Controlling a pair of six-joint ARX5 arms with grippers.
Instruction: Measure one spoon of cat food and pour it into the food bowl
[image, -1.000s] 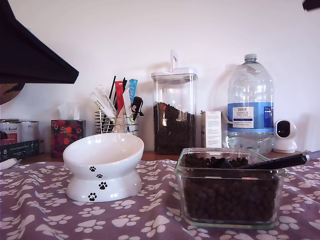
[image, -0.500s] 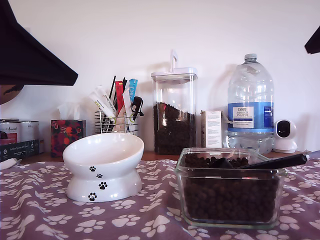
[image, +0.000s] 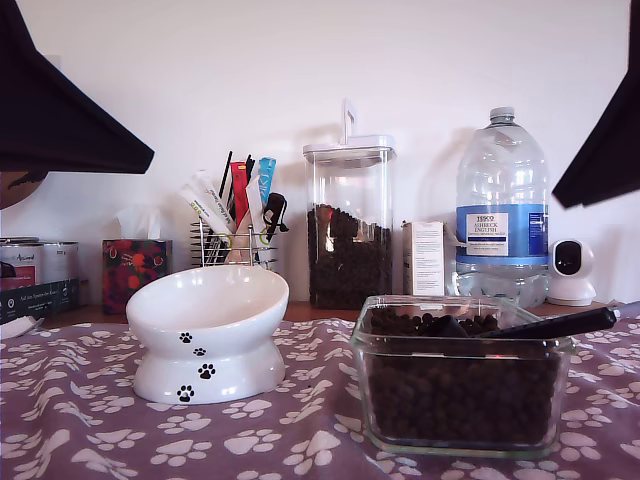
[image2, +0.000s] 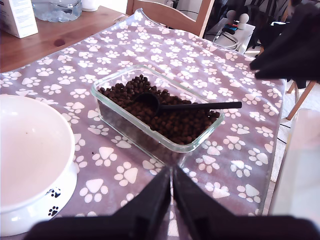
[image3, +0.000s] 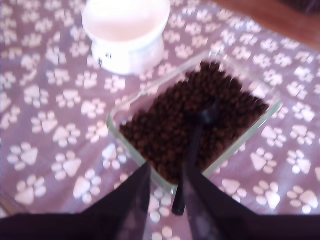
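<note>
On the paw-print cloth (image: 300, 440), the spoon (image: 545, 324) lies in the glass container (image: 460, 375), its cup sunk in the cat food (image: 455, 395) and its handle jutting over the rim. My second gripper (image3: 165, 192) hovers above that handle end, jaws slightly apart and empty. My first gripper (image2: 171, 187), jaws together, hangs between container and food bowl (image: 208, 330).

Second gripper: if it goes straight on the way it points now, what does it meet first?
Probably the slim black plastic spoon: its handle end lies just ahead of my second gripper, over the clear glass container's rim. The blur leaves depth uncertain.
</note>
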